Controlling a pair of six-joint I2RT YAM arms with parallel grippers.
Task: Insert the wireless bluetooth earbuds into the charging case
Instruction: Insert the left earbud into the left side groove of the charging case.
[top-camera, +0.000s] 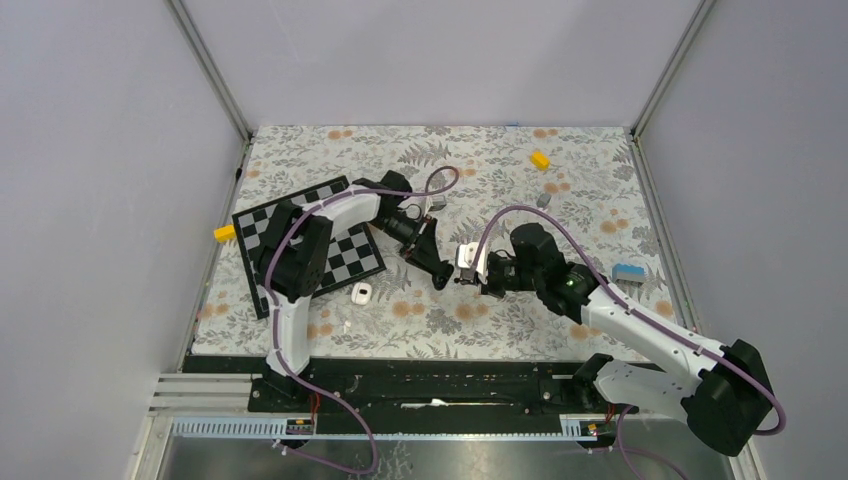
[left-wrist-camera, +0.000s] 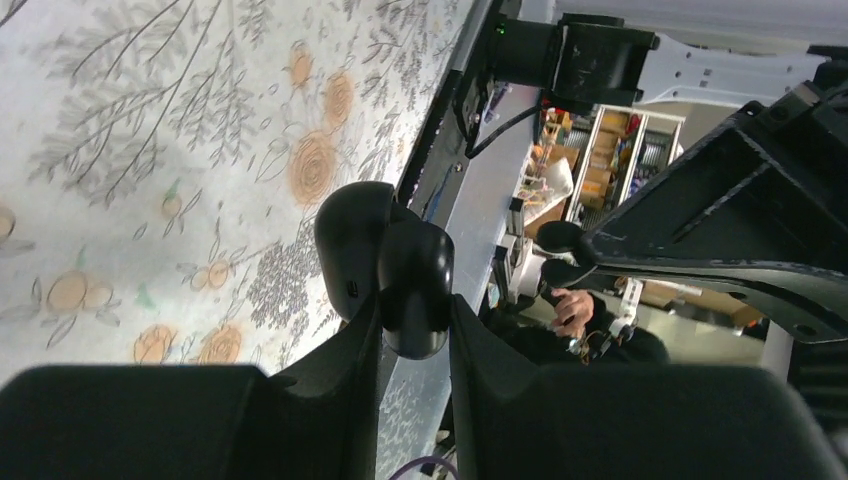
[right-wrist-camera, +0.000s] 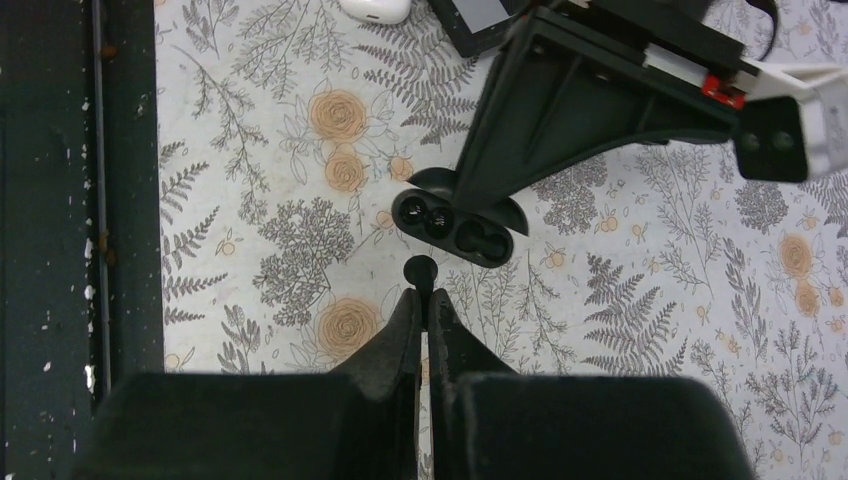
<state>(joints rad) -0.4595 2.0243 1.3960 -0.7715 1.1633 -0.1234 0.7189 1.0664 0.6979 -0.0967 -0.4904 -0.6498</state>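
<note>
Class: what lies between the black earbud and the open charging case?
Nothing: in the right wrist view, only floral cloth shows behind the narrow gap between earbud and charging case.

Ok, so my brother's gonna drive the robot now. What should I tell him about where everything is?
Left end effector: clamped on the black charging case, holding it open with its two wells facing the right arm.
Right end effector: shut, pinching a black earbud at its fingertips.
Where: the earbud sits just short of the case's rim, not yet inside.
Done: case gripped and open, one earbud picked up and lined up.
Left: ease that earbud into its well and release. Whether the other earbud is already seated cannot be told, so check.
</note>
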